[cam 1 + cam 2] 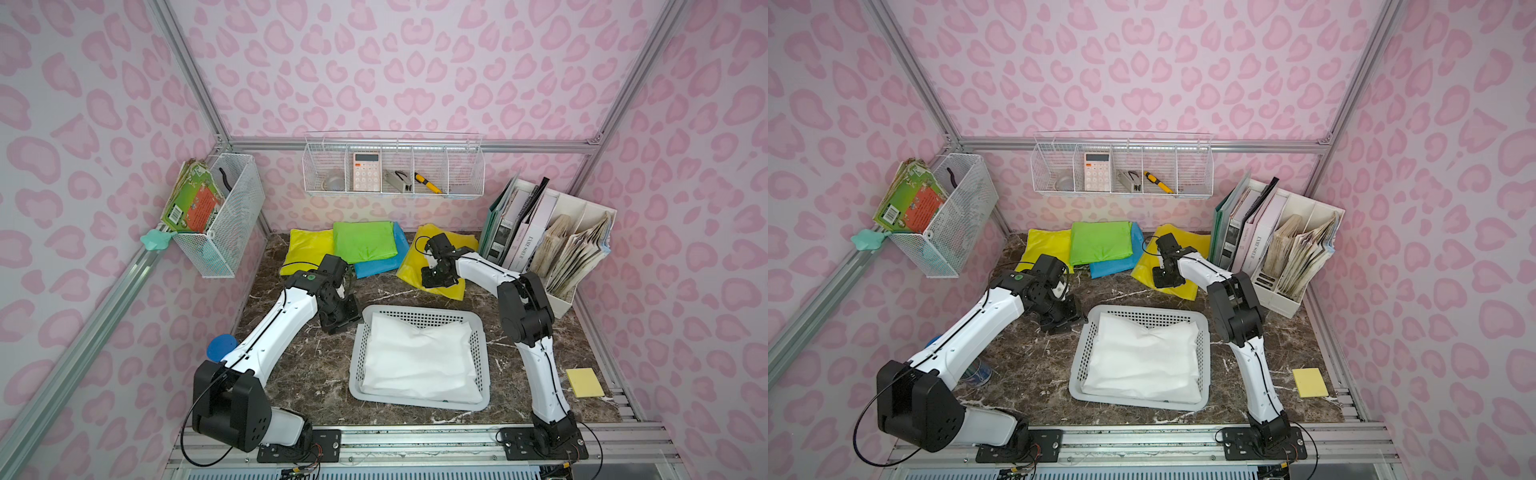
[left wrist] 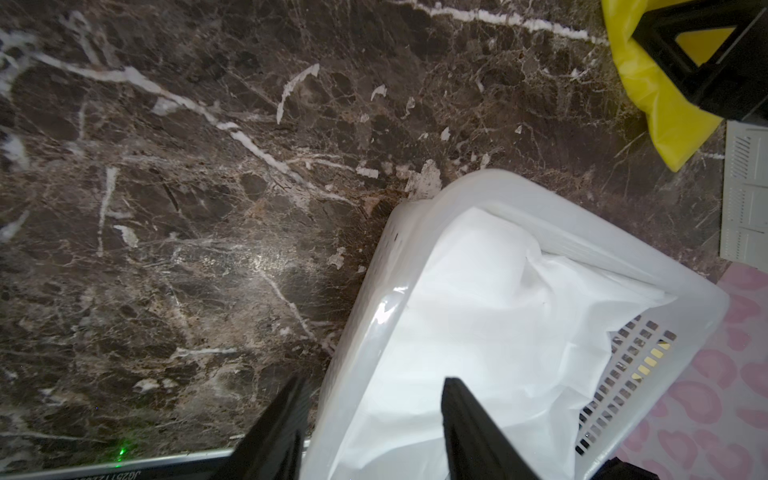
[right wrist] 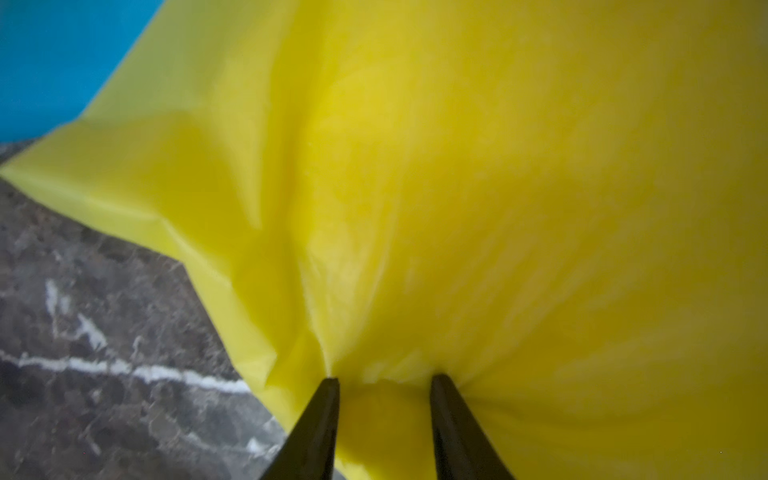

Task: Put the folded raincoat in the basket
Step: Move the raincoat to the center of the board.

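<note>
A folded yellow raincoat (image 1: 411, 266) (image 1: 1142, 266) (image 3: 498, 166) lies at the back right of the marble table. My right gripper (image 1: 434, 282) (image 1: 1167, 282) (image 3: 384, 380) presses down on it, jaws still apart, with a puckered fold gathered between the tips. The low white basket (image 1: 419, 308) (image 1: 1142, 308) (image 2: 498, 183) stands at the table's middle and holds a folded white raincoat (image 1: 419, 357) (image 2: 478, 311). My left gripper (image 1: 340, 322) (image 1: 1061, 320) (image 2: 372, 384) is open at the basket's far left corner, one finger outside the rim and one over the white raincoat.
Folded yellow (image 1: 307, 249), green (image 1: 365, 241) and blue (image 1: 382, 264) raincoats lie along the back. A white file organiser (image 1: 561, 249) with books stands at the right. Wire baskets (image 1: 395, 170) (image 1: 224, 216) hang on the walls. A yellow sticky pad (image 1: 584, 382) lies front right.
</note>
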